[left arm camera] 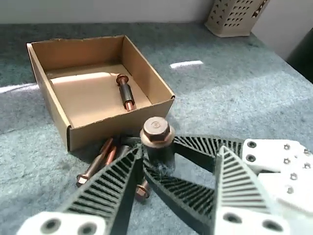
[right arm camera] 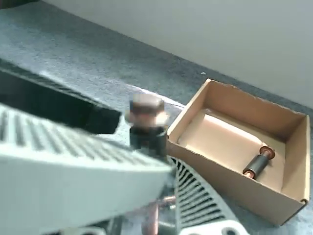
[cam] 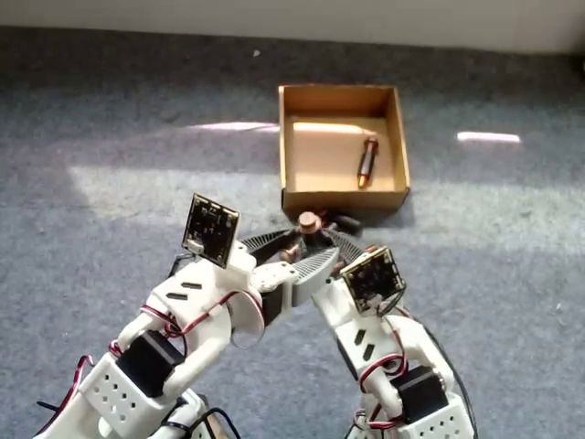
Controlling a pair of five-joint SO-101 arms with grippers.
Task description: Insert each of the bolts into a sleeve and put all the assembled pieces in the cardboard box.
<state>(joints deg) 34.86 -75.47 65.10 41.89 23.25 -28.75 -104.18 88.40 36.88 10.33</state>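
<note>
Your left gripper [left arm camera: 146, 164] is opening around the upright sleeved bolt [left arm camera: 156, 134], the right gripper [cam: 327, 245] meets it with a grip you cannot tell, loose bolts [left arm camera: 98, 161] lie beneath, and the cardboard box [left arm camera: 117, 122] sits just beyond.

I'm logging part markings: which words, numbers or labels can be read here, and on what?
No readable text anywhere.
bolt: any stamp on its head is too blurred to read.
cardboard box: plain walls, no print.
camera board: markings too small to read.
</note>
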